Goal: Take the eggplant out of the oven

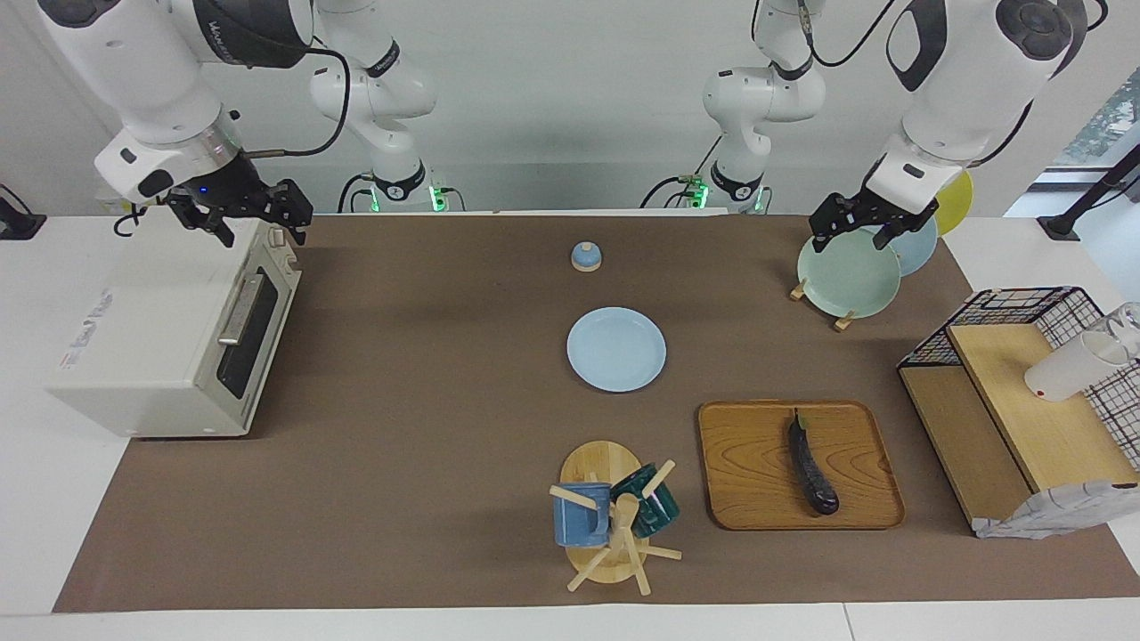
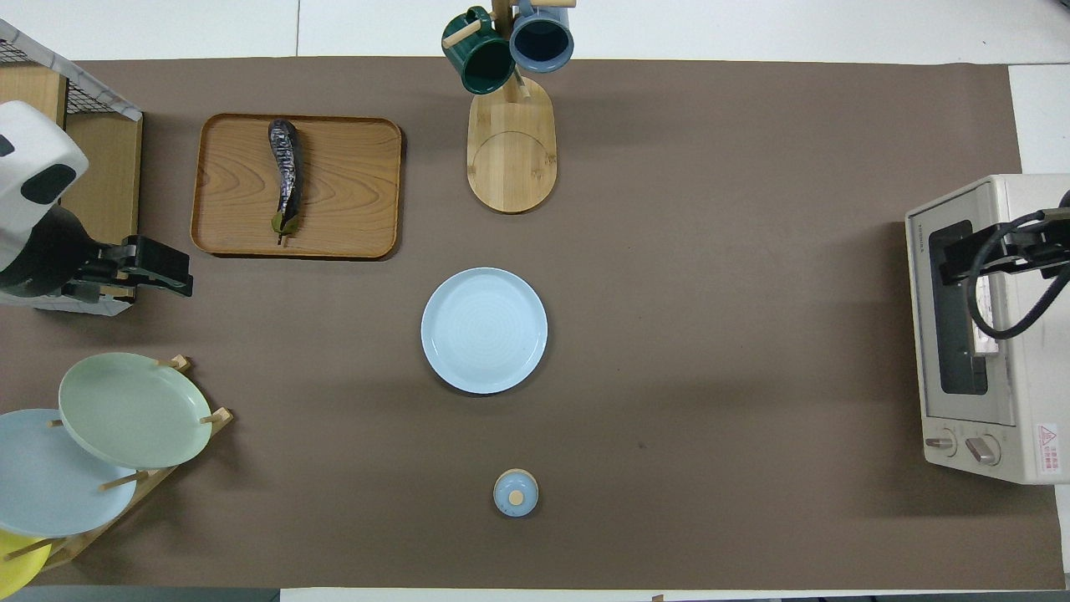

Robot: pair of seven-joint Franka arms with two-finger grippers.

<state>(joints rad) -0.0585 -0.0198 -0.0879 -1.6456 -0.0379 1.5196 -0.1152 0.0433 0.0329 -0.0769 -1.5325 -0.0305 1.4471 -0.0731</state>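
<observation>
The dark purple eggplant (image 1: 810,467) (image 2: 286,176) lies crosswise on a wooden tray (image 1: 757,499) (image 2: 351,192), toward the left arm's end of the table. The off-white oven (image 1: 151,338) (image 2: 1024,334) stands at the right arm's end with its glass door closed. My right gripper (image 1: 258,223) (image 2: 953,263) hangs open just above the oven's top edge, holding nothing. My left gripper (image 1: 852,230) (image 2: 167,274) is raised, open and empty, over the mat between the wire shelf and the plate rack.
A light blue plate (image 1: 616,349) lies mid-table, with a small blue lidded pot (image 1: 585,256) nearer the robots. A mug tree (image 1: 610,516) stands beside the tray. A rack of plates (image 1: 848,271) and a wire shelf (image 1: 1024,401) with a white cup (image 1: 1069,365) fill the left arm's end.
</observation>
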